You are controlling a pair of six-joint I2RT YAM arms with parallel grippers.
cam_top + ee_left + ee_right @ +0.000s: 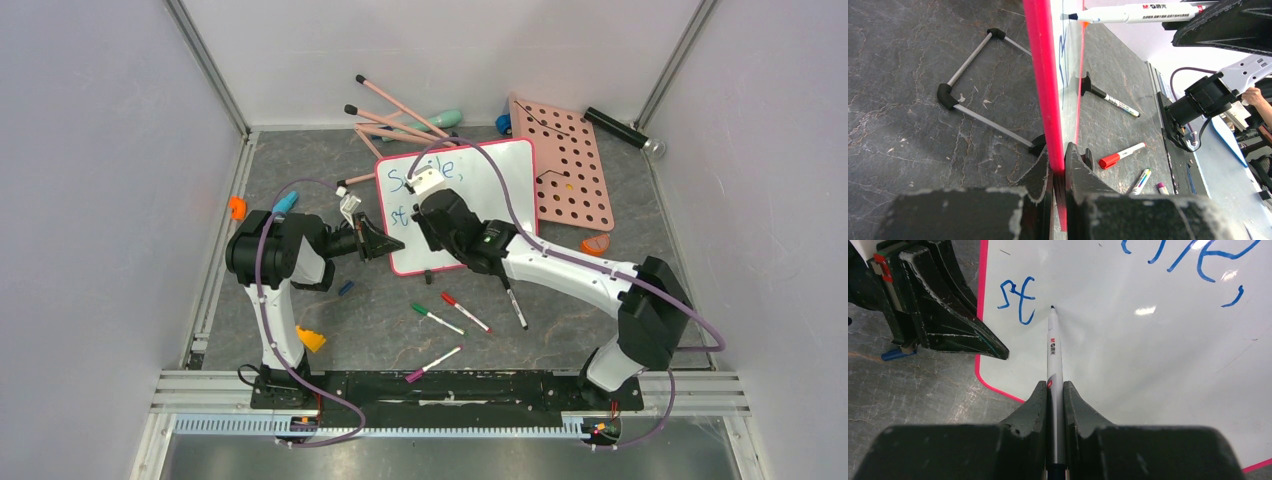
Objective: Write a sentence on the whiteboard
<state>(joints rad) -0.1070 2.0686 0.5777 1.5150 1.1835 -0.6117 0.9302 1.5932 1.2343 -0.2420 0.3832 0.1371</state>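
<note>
While the right gripper (1055,390) is pinched tight on the blue marker (1054,351), the tip rests on the whiteboard (1158,370), just beside the letters "st". The sentence (1018,300) is only partly there: a top line that ends in a comma, and the start of a second line. The whiteboard sits in the middle of the table (300,175). The left gripper (1058,162) is clamped on its pink rim (1043,75), at the left side.

To do this step well, I think the marker should press softly and glide slowly, one letter at a time. The new letters should match the size of "st" and run in a straight row under the top line. The left gripper should hold the board firm, because a push from the pen could make it slide. The arm should stay off the fresh ink, which may smear.

The board is smooth and shiny, with bright spots of light on it. Its rim is thin and its corners are round. The marker is a thin, round white stick with a dark tip. The gripper fingers (1035,400) are black, pointed and a bit rough. The table is dark grey like stone, with pale crack lines.
</note>
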